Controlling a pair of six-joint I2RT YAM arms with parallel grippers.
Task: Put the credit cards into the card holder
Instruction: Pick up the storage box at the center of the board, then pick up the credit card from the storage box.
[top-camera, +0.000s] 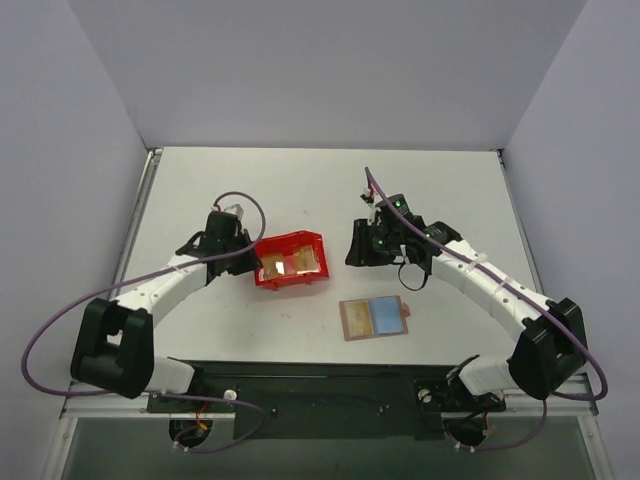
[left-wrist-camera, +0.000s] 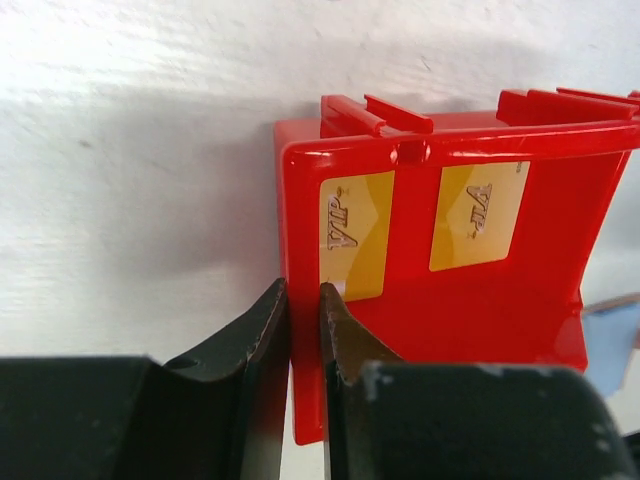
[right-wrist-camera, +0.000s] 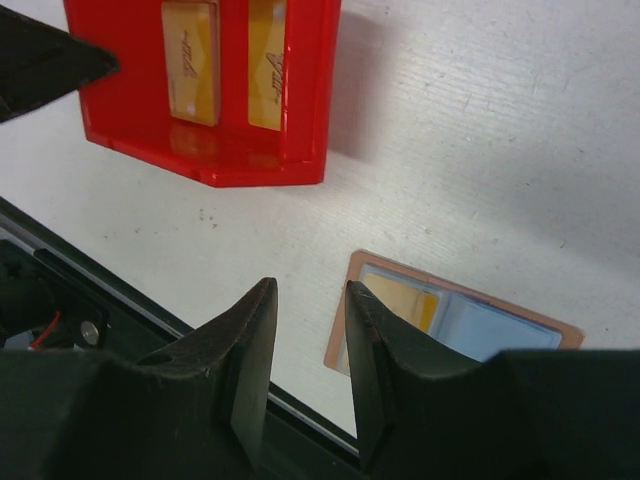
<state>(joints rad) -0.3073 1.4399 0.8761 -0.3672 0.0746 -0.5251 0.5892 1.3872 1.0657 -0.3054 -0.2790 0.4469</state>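
Two gold-yellow credit cards lean inside a red bin, also seen from above as credit cards. My left gripper is shut on the bin's left wall, one finger outside and one inside; from above this left gripper sits at the bin's left side. The card holder lies open and flat near the front edge. In the right wrist view the card holder has a gold card in its tan pocket. My right gripper hovers open and empty, up and behind the holder.
The red bin stands mid-table, left of the holder. A dark rail runs along the table's near edge, close in front of the holder. Grey walls close in the table's back and sides.
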